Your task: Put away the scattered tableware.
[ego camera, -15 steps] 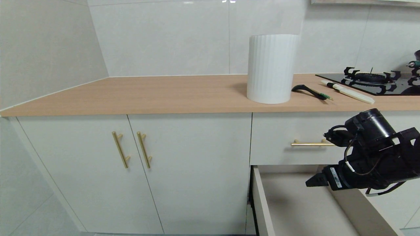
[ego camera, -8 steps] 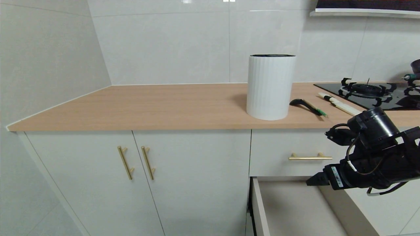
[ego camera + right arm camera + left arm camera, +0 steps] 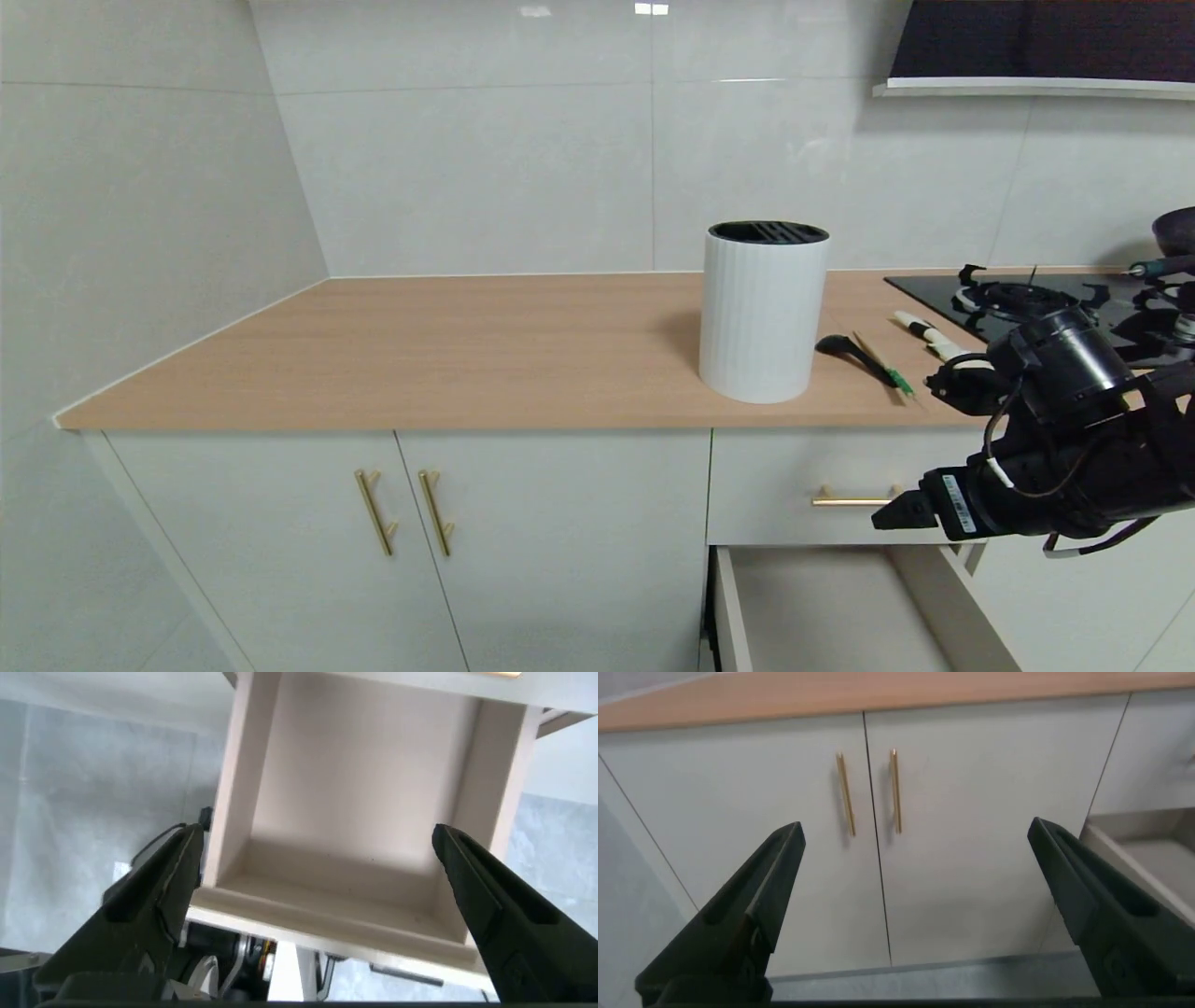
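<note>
Tableware lying on the desk (image 3: 467, 355), right arm (image 3: 1074, 448) nearer.
The black ladle (image 3: 854, 357), laid 10-to-4 o'clock, is seen at 12 o'clock from the right jaws, spread wide and empty.

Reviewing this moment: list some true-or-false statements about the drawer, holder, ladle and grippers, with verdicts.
1. The lower drawer stands open. True.
2. The white ribbed cylindrical holder lies on its side. False: it stands upright on the wooden countertop.
3. The right gripper grips the black ladle with the green-tipped handle. False: its fingers are open and empty; the ladle lies on the countertop.
4. The two white cupboard doors with gold bar handles are shut. True.
5. The left gripper has its fingers open. True.
</note>
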Controlling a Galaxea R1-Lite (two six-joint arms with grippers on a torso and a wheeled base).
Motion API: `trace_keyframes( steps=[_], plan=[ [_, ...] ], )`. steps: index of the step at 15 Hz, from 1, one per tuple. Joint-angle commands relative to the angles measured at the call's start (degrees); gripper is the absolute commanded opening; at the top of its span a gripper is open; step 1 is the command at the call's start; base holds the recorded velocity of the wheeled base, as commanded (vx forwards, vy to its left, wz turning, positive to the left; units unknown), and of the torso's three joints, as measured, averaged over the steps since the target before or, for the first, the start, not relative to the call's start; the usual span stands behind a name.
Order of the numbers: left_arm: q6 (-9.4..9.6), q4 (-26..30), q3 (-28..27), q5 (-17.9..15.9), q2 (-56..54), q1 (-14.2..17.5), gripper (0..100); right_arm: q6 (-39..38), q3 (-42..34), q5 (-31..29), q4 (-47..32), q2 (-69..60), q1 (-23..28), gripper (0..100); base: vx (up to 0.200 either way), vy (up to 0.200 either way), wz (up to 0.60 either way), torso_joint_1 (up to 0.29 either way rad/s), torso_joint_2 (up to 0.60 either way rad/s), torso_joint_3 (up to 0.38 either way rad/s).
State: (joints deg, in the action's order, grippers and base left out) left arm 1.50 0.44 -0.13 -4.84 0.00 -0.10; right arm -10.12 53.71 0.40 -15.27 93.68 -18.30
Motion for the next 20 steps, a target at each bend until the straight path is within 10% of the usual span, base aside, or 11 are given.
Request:
trace_keyframes(
  steps=[1,20],
  plan=[
    [-0.01,0.00,0.05,0.01,0.00,0.01,100,0.01,-0.10,0.04,-0.02,0.18,0.02,100,0.000,0.000,0.00,0.217,-0.50,-0.290],
    [-0.01,0.00,-0.04,0.01,0.00,0.01,100,-2.36,14.49,-8.40,12.37,14.51,6.96,100,0.000,0.000,0.00,0.031,-0.07,-0.040]
  ],
)
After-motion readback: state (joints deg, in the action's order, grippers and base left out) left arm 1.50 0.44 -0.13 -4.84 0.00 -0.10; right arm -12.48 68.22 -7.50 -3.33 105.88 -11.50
